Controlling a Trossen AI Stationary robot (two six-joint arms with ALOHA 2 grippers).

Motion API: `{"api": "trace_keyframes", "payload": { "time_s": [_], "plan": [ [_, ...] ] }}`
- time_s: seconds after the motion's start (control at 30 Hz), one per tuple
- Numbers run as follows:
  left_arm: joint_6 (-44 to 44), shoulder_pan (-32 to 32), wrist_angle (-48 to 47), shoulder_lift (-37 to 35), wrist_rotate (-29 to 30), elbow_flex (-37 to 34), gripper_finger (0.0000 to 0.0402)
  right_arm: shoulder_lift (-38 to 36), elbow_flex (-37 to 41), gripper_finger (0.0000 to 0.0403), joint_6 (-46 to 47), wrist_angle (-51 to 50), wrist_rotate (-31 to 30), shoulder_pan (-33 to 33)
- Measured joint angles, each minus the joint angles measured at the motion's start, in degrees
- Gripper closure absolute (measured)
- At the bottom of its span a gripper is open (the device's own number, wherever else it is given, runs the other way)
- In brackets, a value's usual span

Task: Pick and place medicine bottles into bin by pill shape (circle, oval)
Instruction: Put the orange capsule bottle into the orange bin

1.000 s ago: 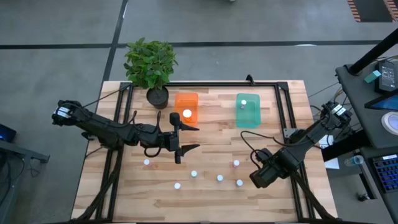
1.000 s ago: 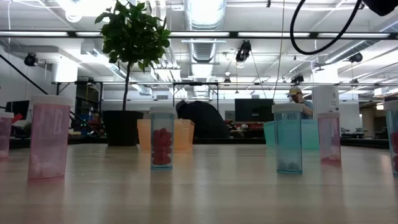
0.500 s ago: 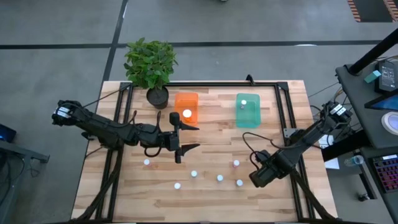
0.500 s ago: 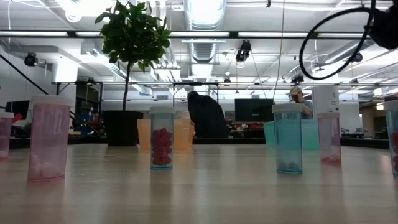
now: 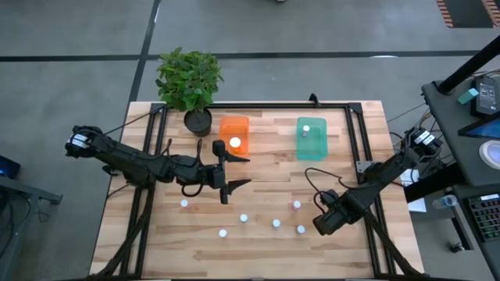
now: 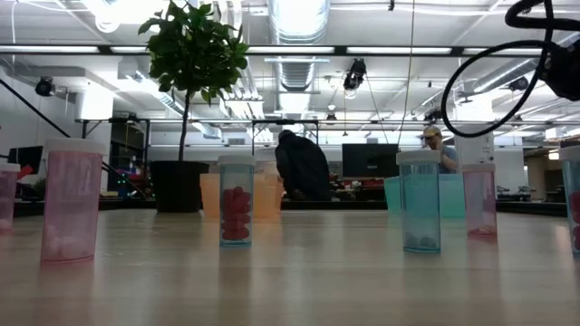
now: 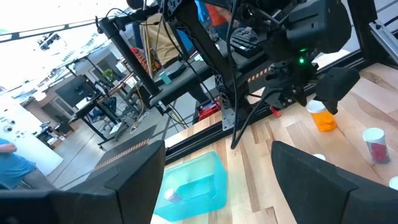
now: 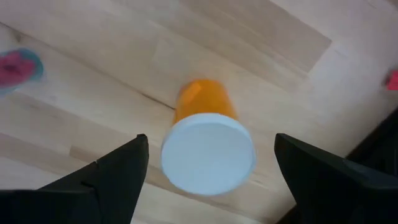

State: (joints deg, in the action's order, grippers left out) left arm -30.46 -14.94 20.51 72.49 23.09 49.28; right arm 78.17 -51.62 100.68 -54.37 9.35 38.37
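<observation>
While the right gripper point(image 8: 208, 171) hung low over the table point(image 5: 355, 250) near its right edge, its two dark fingers point(image 8: 106, 177) stood wide apart on both sides of an orange bottle point(image 8: 208, 146) with a round white cap, and they did not touch it, so the bottle stood free on the wood. The left gripper point(image 5: 237, 172) was over the middle of the table, just in front of the orange tub point(image 5: 234, 134), with its fingers spread wide and nothing between them. The orange tub stood near the far edge beside a black plant pot point(image 5: 198, 121), and one white cap showed inside it. The teal tub point(image 5: 312, 139) stood well apart from it, toward the far right corner, also with one bottle inside. Six more small bottles point(image 5: 244, 218) stood loose along the near half of the table, between the two arms. In the low view a person point(image 6: 304, 167) in dark clothes was bent over in the room behind the table.
</observation>
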Motion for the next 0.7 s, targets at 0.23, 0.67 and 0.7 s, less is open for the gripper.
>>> {"api": "trace_keyframes", "payload": {
  "time_s": [0.23,0.67,0.7],
  "plan": [
    [0.0,0.0,0.0,0.0,0.0,0.0,0.0127,0.0,1.2,0.0087,0.4,0.4,-0.2,0.0],
    [0.0,0.0,0.0,0.0,0.0,0.0,0.0127,0.0,1.3,0.0165,0.5,2.7,-0.3,0.0],
    [0.0,0.0,0.0,0.0,0.0,0.0,0.0127,0.0,1.3,0.0170,0.5,2.7,-0.3,0.0]
  ]
}}
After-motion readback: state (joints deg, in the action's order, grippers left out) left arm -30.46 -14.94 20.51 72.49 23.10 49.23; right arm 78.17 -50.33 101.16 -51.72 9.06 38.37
